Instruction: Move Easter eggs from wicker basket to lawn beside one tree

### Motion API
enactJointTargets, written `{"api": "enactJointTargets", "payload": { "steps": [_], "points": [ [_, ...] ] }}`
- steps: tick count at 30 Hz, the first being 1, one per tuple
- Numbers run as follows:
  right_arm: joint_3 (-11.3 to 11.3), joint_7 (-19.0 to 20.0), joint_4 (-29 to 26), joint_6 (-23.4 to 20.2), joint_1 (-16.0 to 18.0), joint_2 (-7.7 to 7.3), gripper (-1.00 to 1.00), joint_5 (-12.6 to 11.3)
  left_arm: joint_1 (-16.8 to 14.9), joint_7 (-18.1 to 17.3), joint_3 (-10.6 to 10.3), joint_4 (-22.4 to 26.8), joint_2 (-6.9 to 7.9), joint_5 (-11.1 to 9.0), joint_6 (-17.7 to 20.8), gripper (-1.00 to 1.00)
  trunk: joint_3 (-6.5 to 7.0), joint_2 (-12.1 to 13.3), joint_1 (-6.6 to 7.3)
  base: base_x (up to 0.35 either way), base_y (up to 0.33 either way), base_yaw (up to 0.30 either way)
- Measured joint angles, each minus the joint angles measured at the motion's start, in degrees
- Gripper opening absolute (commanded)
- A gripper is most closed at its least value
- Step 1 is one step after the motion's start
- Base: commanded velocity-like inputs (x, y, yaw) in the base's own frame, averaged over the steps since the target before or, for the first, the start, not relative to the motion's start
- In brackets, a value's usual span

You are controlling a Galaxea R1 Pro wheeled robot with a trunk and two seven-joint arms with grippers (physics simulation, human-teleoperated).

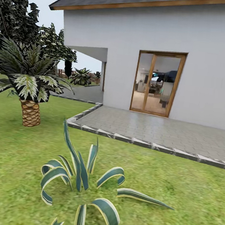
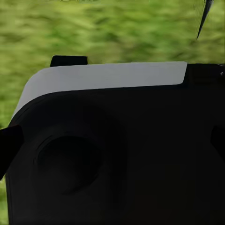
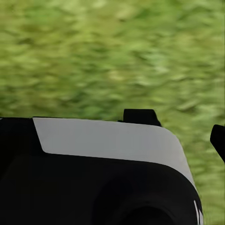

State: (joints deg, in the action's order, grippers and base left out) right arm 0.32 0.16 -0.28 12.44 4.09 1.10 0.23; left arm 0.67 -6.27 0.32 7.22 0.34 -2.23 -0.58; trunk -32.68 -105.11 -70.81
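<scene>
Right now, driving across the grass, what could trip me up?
The spiky striped plant sits right ahead on the lawn; rolling straight on could hit it. The raised patio edge beyond might catch the wheels. The short palm on the left is a suitable tree.

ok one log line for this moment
phase: in transit | head view: lawn, striped agave, short palm, patio, house door | eggs, basket: unseen | grippers: empty
</scene>
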Motion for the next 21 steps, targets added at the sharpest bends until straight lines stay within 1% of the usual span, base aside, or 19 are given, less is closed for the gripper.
{"api": "enactJointTargets", "payload": {
  "steps": [21],
  "points": [
    [-0.02, 0.0, -0.01, 0.0, 0.0, 0.0, 1.0, 0.01, 0.0, 0.01, 0.0, 0.0, 0.0, 0.0, 0.0, 1.0, 0.0, 0.0, 0.0, 0.0, 0.271, 0.0]
  ]
}}
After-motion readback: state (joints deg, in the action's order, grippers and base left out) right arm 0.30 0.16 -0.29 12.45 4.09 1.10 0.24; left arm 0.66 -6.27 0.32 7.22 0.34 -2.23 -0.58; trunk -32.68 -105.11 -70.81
